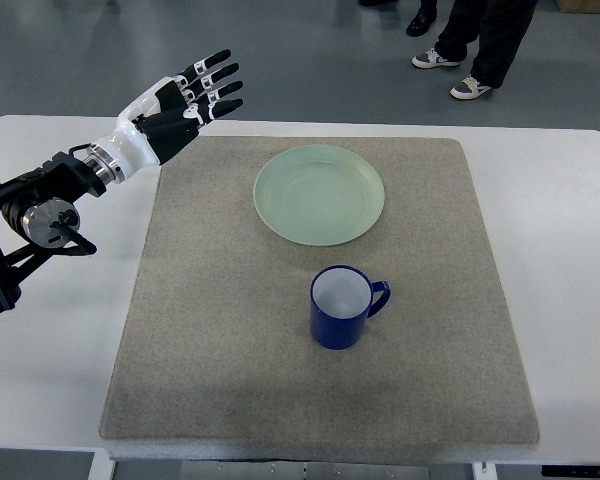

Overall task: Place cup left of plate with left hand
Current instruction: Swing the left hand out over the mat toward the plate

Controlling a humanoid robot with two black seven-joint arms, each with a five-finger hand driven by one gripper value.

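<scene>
One left hand [195, 95], fingers spread, hovers over the mat's [210, 330] far-left corner, well apart from the cup [341, 306].

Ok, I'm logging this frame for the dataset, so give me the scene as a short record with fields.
cup: blue mug, upright, empty, handle toward picture right, on the mat nearer the camera than the plate
plate: pale green, empty, on the mat's far half
mat: grey felt over a white table
left hand: raised over the mat's far left corner, fingers spread, holding nothing
right hand: not in view
people: legs and shoes beyond the table
task state: cup not yet grasped
</scene>
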